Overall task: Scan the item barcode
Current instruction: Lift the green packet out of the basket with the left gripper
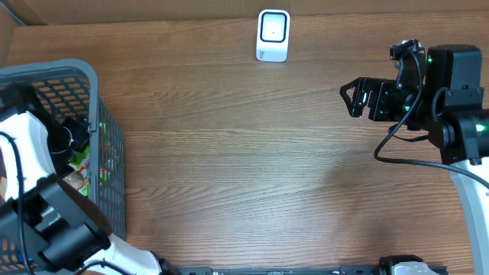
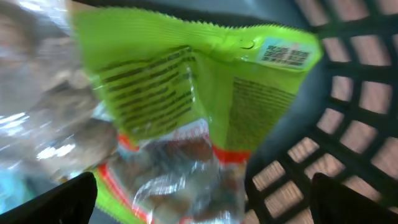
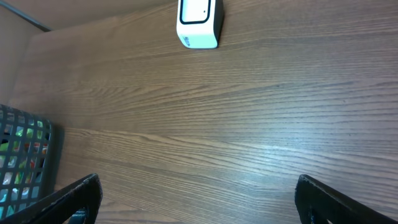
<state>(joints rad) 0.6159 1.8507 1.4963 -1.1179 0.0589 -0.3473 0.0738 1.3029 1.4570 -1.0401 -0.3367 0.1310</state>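
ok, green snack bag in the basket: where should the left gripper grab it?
Probably the flat crimped top seal, at the corner away from the barcode. The bag lies back-up in the basket under the open left gripper, so come down over that edge. It is thin, the clear lower part is lumpy, and the code stays uncovered.

overhead: top-down | left wrist: close, in basket | right wrist: shares overhead's scanner
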